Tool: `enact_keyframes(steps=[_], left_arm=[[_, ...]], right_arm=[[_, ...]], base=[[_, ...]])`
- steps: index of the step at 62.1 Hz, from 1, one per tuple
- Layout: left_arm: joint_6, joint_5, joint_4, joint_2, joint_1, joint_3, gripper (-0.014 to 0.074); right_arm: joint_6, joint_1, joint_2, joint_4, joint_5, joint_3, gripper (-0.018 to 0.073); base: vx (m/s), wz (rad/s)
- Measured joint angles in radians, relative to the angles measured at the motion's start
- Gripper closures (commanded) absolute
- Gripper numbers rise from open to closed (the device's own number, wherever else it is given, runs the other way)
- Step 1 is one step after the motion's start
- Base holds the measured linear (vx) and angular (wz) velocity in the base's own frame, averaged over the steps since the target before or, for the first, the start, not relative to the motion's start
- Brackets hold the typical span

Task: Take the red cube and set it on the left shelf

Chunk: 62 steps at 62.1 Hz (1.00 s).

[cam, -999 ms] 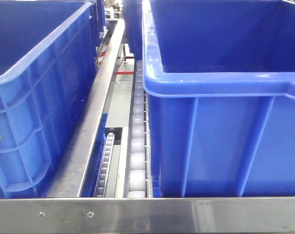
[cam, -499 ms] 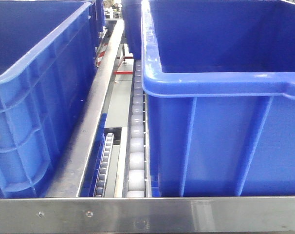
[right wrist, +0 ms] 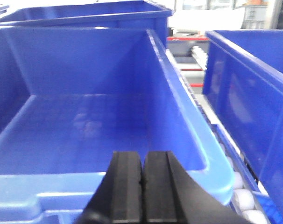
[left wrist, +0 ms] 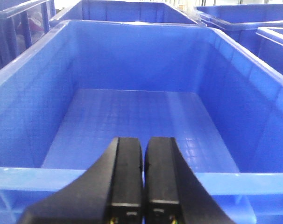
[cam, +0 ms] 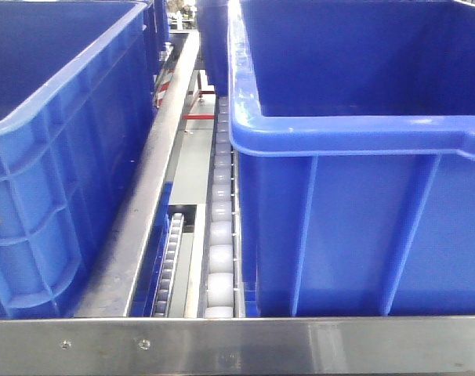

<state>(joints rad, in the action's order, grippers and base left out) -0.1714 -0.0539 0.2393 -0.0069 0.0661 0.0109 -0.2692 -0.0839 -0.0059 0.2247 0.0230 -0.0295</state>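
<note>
The red cube is out of view in every frame. The left shelf [cam: 147, 211], a steel rack with tracks of white rollers [cam: 219, 235], carries two big blue crates in the front view. My left gripper [left wrist: 143, 140] is shut with nothing between its black fingers, just above the near rim of an empty blue crate [left wrist: 132, 116]. My right gripper [right wrist: 142, 154] is also shut and empty, hovering over the near rim of another empty blue crate [right wrist: 85, 121]. Neither gripper shows in the front view.
A left crate [cam: 57, 157] and a right crate [cam: 355, 157] flank a narrow gap with rollers. A steel front rail [cam: 237, 345] crosses the bottom. Another crate [right wrist: 253, 93] stands right of a roller track [right wrist: 242, 198]. More crates line the back [left wrist: 127, 9].
The front view is practically unchanged. My right gripper has moved a little lower and turned.
</note>
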Motion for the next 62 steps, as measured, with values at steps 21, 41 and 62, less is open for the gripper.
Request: enact_keyframes(steps=[21, 41, 62], left_arm=[[0.0, 0.0, 0.0, 0.0, 0.0, 0.0, 0.0495], [0.0, 0.0, 0.0, 0.0, 0.0, 0.0, 0.0495], [0.0, 0.0, 0.0, 0.0, 0.0, 0.0, 0.0495]], right_arm=[[-0.002, 0.025, -0.004, -0.008, -0.04, 0.0, 0.0507], [0.097, 0.067, -0.005, -0.133, -0.042, 0.0, 0.0507], [0.314, 0.067, -0.005, -0.258, -0.033, 0.0, 0.0507]], base=[[0.0, 0.0], [0.0, 0.0], [0.0, 0.0]])
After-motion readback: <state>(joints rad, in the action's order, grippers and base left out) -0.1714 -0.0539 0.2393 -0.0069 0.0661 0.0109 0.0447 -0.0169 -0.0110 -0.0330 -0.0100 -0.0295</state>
